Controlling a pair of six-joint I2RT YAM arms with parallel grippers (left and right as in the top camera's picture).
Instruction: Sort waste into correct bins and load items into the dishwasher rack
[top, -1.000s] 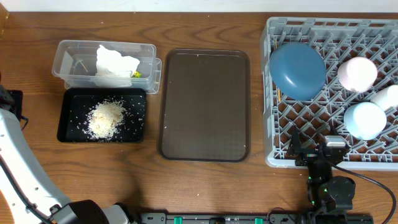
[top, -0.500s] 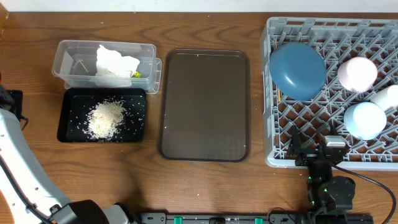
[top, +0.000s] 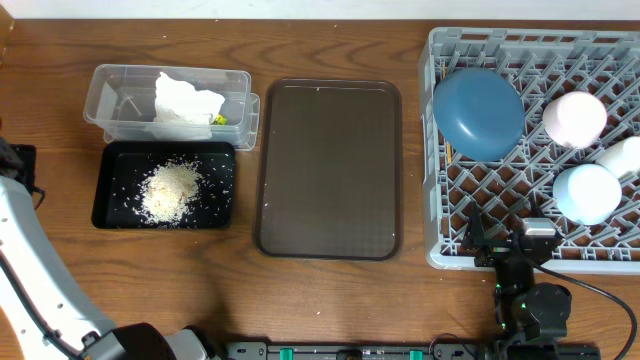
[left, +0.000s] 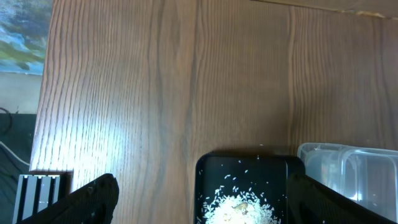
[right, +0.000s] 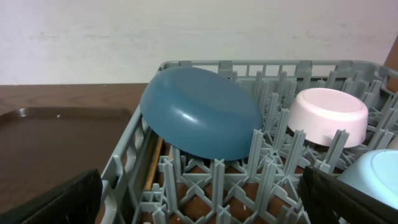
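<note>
The grey dishwasher rack (top: 500, 255) holds a tilted dark blue bowl (top: 478, 113), a white bowl (top: 574, 118), a light blue bowl (top: 586, 192) and a pale cup (top: 625, 155). Chopsticks (right: 152, 163) lie along its left wall. My right gripper (top: 508, 241) (right: 200, 176) stands open at the rack's near edge, facing the dark blue bowl, with nothing between its fingers. The clear tub (top: 120, 95) contains white tissue (top: 187, 100) and a wrapper (top: 218, 119). Rice scraps (top: 170, 190) lie in the black tray (top: 110, 205). My left gripper (left: 202, 182) is open, its fingers framing the tray (left: 211, 174).
A large brown serving tray (top: 330, 168) lies between the bins and the rack. My left arm (top: 30, 260) runs along the table's left side. A dark striped block (left: 43, 190) sits near the table's edge (left: 43, 93).
</note>
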